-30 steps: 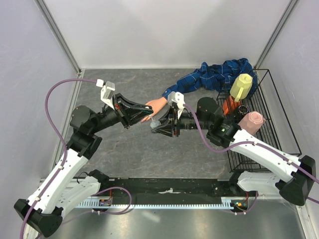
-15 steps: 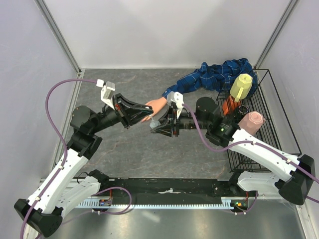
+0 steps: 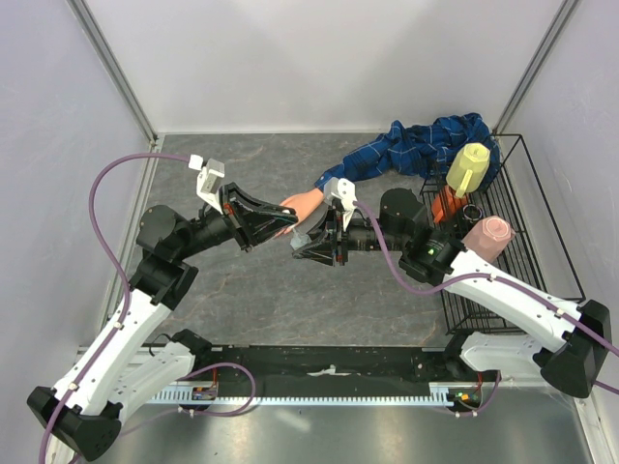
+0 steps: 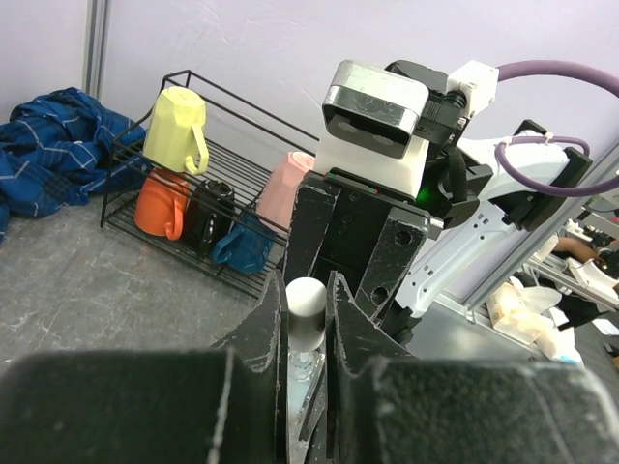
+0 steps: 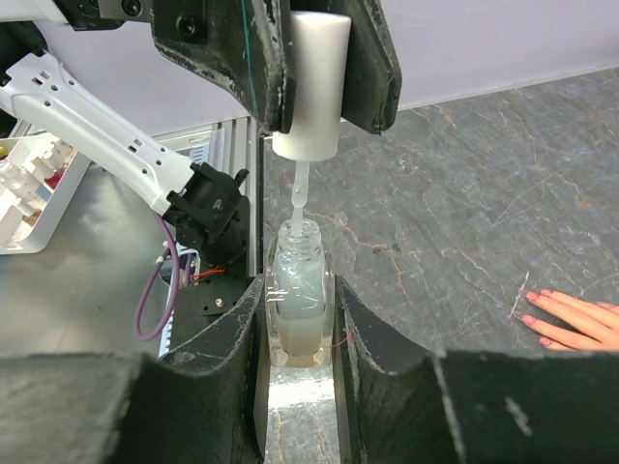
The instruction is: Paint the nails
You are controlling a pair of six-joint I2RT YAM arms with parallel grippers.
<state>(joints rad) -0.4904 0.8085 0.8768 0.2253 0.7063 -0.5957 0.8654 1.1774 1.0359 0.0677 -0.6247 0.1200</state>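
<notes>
My right gripper (image 5: pixel 300 290) is shut on a small clear bottle (image 5: pixel 299 290), held upright above the grey table. Directly over it, my left gripper (image 4: pixel 309 290) is shut on the bottle's white cap (image 5: pixel 314 82). The brush stem (image 5: pixel 298 193) reaches down from the cap into the bottle's open neck. The peach mannequin hand (image 3: pixel 302 203) lies on the table just behind both grippers, sticking out of the blue plaid sleeve (image 3: pixel 416 150). In the right wrist view the hand (image 5: pixel 575 321) rests at the right edge, its pink nails (image 5: pixel 534 319) pointing left.
A black wire rack (image 3: pixel 542 242) stands at the right with a yellow mug (image 3: pixel 469 166), an orange one (image 3: pixel 445 201), a pink one (image 3: pixel 486 235) and dark ones. Enclosure walls close in the back and both sides.
The right arm has not moved. Both grippers keep their hold on cap and bottle.
</notes>
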